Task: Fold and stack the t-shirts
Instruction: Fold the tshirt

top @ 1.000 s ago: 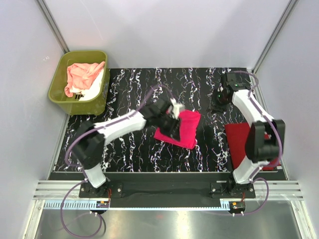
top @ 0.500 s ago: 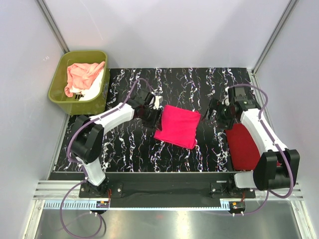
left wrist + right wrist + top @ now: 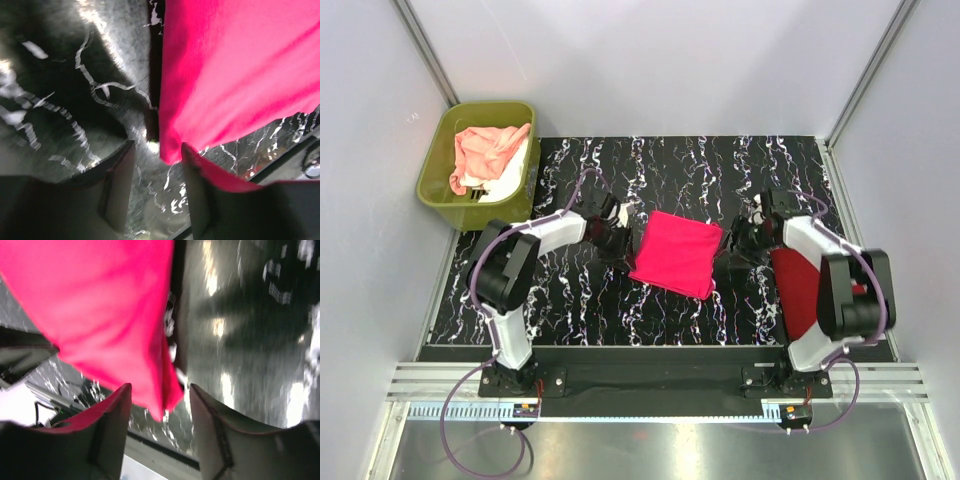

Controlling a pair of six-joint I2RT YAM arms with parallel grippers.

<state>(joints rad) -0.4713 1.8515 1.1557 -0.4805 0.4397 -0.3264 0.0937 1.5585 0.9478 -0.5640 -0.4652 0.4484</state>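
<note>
The hot pink t-shirt lies folded in a square on the middle of the black marbled table. My left gripper is low at its left edge, open; in the left wrist view a shirt corner lies just ahead between the fingers. My right gripper is low at the right edge, open; in the right wrist view a pink corner hangs between the fingers. The darker red t-shirt lies folded at the right, partly under my right arm. The peach-pink t-shirt and the white t-shirt lie in the tub.
The olive-green tub stands at the back left, beside the table's edge. White walls close in the back and both sides. The arm bases sit on a rail along the near edge.
My left gripper has drawn back off the pink shirt to its left edge. My right arm has swung from the back right down to the shirt's right edge.
</note>
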